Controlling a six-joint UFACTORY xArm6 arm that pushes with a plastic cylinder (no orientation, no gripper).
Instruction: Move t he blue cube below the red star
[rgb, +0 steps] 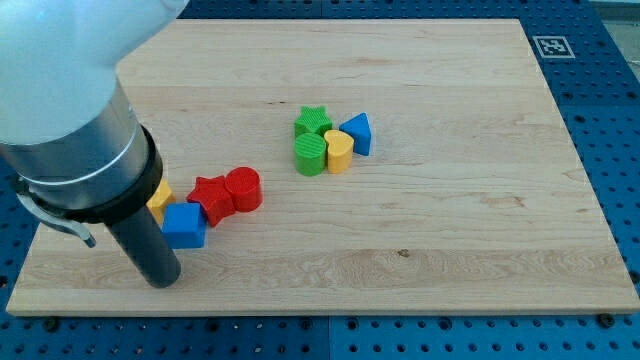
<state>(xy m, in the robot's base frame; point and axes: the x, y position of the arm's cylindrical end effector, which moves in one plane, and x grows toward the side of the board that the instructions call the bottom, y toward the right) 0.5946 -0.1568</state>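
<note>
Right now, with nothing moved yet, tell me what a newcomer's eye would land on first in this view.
The big white and dark arm fills the view's left, my tip resting just below-left of the blue cube. That cube touches the red star, with a red cylinder to the star's right. Near the board's middle sits a tight cluster: green star, green cylinder, yellow block, blue triangular block.

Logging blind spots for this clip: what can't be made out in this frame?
- Yellow block, camera view: mostly hidden by the arm; shape unclear.
- My tip: its end shows below the blue cube; contact cannot be told.
- Red star and red cylinder: touching or just adjacent, too close to tell.
</note>
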